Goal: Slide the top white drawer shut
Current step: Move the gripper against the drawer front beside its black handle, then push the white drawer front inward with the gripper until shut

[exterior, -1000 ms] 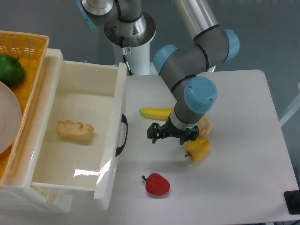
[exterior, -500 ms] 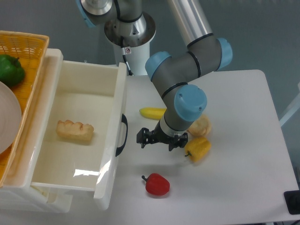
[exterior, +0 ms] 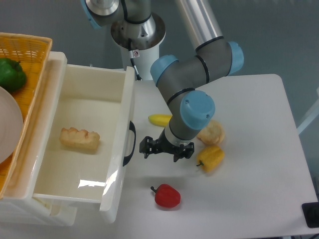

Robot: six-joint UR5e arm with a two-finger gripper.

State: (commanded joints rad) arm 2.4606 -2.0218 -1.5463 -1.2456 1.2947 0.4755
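The top white drawer stands pulled out at the left, its front panel facing right with a curved black handle. A tan bread piece lies inside it. My gripper points down at the table just right of the handle, a small gap apart from it. Its fingers look spread and hold nothing. The lower drawer peeks out beneath at the bottom left.
An orange woven basket with a green pepper and a white plate sits left of the drawer. On the table lie a banana, a beige roll, a yellow pepper and a red pepper.
My gripper has moved left across the table, away from the yellow pepper and toward the drawer's handle. The drawer has not moved.
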